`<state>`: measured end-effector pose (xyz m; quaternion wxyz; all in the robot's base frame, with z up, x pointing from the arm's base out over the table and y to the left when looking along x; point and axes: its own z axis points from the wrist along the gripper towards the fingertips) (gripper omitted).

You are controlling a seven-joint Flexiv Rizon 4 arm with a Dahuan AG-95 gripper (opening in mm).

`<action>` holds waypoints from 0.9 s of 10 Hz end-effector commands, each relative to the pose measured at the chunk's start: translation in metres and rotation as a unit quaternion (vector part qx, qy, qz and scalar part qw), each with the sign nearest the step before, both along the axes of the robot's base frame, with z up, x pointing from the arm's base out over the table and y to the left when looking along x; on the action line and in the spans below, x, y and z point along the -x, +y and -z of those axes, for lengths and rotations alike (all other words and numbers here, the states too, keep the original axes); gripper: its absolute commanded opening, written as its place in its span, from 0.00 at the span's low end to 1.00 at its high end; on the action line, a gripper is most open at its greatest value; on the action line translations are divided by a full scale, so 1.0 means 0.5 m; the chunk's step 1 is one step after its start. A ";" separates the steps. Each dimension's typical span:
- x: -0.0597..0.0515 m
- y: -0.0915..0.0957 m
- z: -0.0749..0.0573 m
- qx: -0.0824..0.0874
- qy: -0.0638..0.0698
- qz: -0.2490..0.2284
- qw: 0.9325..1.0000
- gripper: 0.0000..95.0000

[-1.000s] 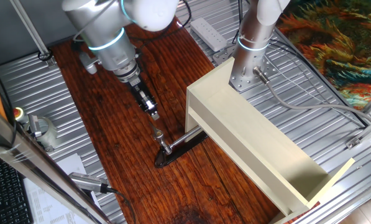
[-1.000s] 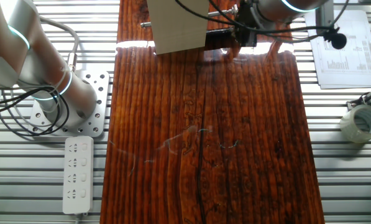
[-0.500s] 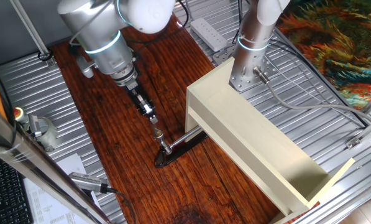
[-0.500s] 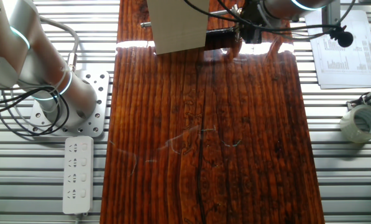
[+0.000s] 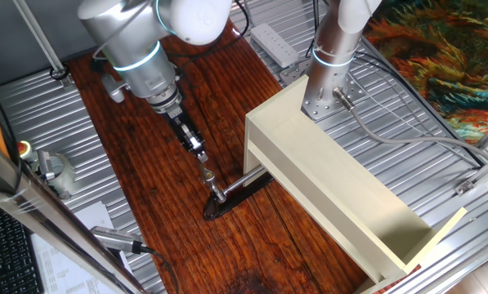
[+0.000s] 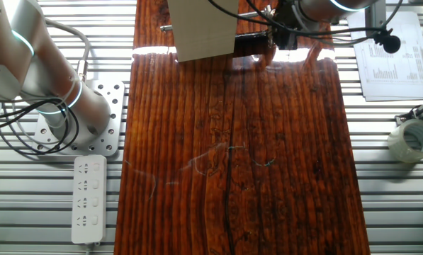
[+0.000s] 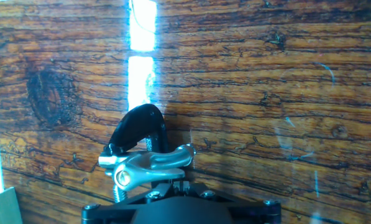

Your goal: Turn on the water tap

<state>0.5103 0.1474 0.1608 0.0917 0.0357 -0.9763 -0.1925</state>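
Water tap [image 5: 217,193] on the wooden worktop [image 5: 145,188], its spout running under the cream box [image 5: 333,188]. The pincer [image 5: 201,155] hangs just above the lever handle [image 7: 153,163]; it is closed. Risk: an off-centre descent probably slides off the thin lever, leaving it unturned.

One fixed view looks down at a slant from near a short end of the dark red-brown wooden tabletop [image 5: 145,204], while the other fixed view looks nearly straight down on that same wooden top [image 6: 232,156] from closer in. Both share the cream open-sided box [image 5: 333,180] [image 6: 200,28]. The hand view sits very near the wood, facing the small chrome faucet with dark oval base [image 7: 149,163].
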 end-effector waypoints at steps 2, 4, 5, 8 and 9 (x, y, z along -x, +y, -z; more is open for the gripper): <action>-0.002 0.000 0.003 0.000 -0.001 0.001 1.000 0.00; -0.005 0.002 0.005 0.000 -0.001 0.001 1.000 0.00; -0.007 0.003 0.006 0.001 -0.001 0.002 1.000 0.00; -0.013 0.006 0.010 0.003 -0.002 0.002 1.000 0.00; -0.015 0.006 0.010 0.004 -0.003 0.001 1.000 0.00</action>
